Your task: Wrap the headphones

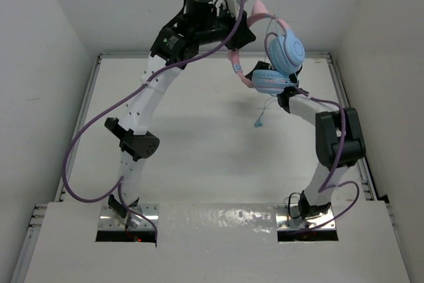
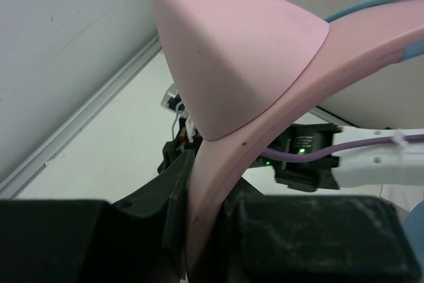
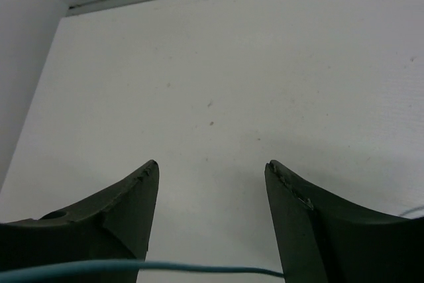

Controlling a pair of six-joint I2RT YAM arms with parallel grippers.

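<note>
The headphones [image 1: 278,57] hang up at 1 o'clock, left gripper [image 2: 212,230] clamped on the pink headband [image 2: 278,91]. The right gripper [image 3: 212,183] is wide open and gripping nothing. The teal cable [image 3: 199,268] just crosses between its jaws, so it'll probably slip away.

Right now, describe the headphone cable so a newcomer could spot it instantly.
Over the white table, at its far end, hang the pink-and-blue headphones. Below the lower ear cup dangles a teal cable, far thinner than the purple robot cables.
</note>
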